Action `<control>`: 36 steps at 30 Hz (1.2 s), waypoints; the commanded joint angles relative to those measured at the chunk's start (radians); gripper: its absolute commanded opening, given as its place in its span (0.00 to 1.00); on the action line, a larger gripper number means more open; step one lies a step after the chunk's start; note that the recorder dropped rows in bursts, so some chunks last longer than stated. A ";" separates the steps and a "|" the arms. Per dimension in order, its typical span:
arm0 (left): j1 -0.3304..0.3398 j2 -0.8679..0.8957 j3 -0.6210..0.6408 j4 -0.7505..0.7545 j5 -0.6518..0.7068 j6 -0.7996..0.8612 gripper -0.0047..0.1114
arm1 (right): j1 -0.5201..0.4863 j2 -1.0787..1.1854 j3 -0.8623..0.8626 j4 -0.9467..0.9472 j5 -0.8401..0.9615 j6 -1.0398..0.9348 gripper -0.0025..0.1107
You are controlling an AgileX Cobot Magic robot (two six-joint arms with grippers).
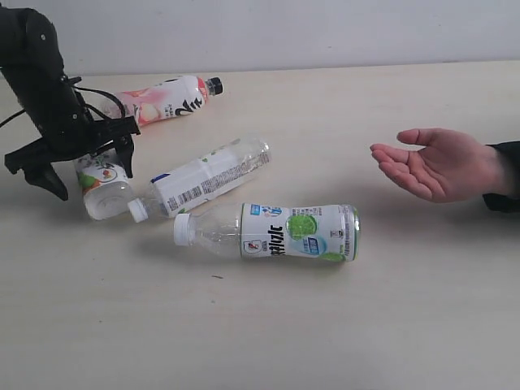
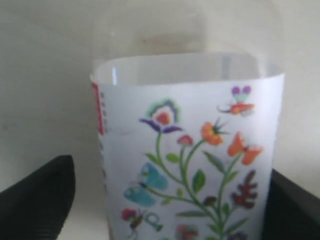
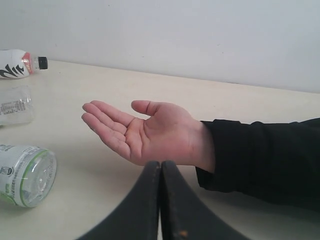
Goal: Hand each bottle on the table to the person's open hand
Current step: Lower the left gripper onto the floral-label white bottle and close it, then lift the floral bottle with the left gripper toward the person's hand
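Note:
Four bottles lie on the table (image 1: 325, 325). The floral-label bottle (image 1: 101, 188) (image 2: 190, 150) lies at the left, between the fingers of my open left gripper (image 1: 92, 180) (image 2: 165, 200). One finger (image 2: 35, 200) stands apart from its label; the other finger (image 2: 295, 205) is at its far side. The barcode-label bottle (image 1: 203, 179) (image 3: 14, 105) lies beside it. The lime-label bottle (image 1: 280, 231) (image 3: 27, 175) lies in the middle. The pink-label bottle (image 1: 166, 97) (image 3: 20, 63) is at the back. My right gripper (image 3: 161, 165) is shut and empty, well back from the open hand (image 1: 439, 162) (image 3: 150, 132).
The person's black sleeve (image 1: 504, 175) (image 3: 260, 155) comes in from the right edge. A pale wall (image 1: 325, 28) runs along the back of the table. Bare tabletop stretches between the lime-label bottle and the hand, and across the front.

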 commanded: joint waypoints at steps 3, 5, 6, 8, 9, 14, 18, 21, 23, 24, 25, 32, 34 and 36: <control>-0.003 -0.024 0.004 0.010 0.002 0.003 0.46 | -0.003 -0.006 0.005 0.000 -0.012 -0.003 0.02; -0.003 -0.029 0.004 0.010 0.009 0.003 0.35 | -0.003 -0.006 0.005 0.000 -0.012 -0.003 0.02; -0.003 -0.031 0.004 0.010 0.014 0.003 0.30 | -0.003 -0.006 0.005 0.000 -0.012 -0.003 0.02; -0.003 -0.038 0.004 0.010 0.021 0.020 0.20 | -0.003 -0.006 0.005 0.000 -0.012 -0.003 0.02; -0.003 -0.043 0.004 0.010 0.023 0.026 0.15 | -0.003 -0.006 0.005 0.000 -0.012 -0.003 0.02; -0.003 -0.085 0.004 0.010 0.041 0.077 0.04 | -0.003 -0.006 0.005 0.000 -0.012 -0.003 0.02; -0.006 -0.140 0.004 0.010 0.056 0.110 0.04 | -0.003 -0.006 0.005 0.000 -0.012 -0.003 0.02; -0.008 -0.183 0.004 -0.006 0.082 0.122 0.04 | -0.003 -0.006 0.005 0.000 -0.012 -0.003 0.02; -0.008 -0.213 0.004 -0.026 0.102 0.132 0.04 | -0.003 -0.006 0.005 0.000 -0.012 -0.003 0.02; -0.008 -0.224 0.004 -0.036 0.110 0.145 0.04 | -0.003 -0.006 0.005 0.000 -0.012 -0.003 0.02; -0.011 -0.237 0.004 -0.057 0.120 0.161 0.04 | -0.003 -0.006 0.005 0.000 -0.012 -0.003 0.02; -0.098 -0.308 0.001 -0.085 0.167 0.176 0.04 | -0.003 -0.006 0.005 0.000 -0.012 -0.003 0.02; -0.162 -0.310 -0.032 -0.087 0.222 0.127 0.04 | -0.003 -0.006 0.005 0.000 -0.012 -0.003 0.02; -0.258 -0.310 -0.071 -0.090 0.242 0.070 0.04 | -0.003 -0.006 0.005 0.000 -0.012 -0.003 0.02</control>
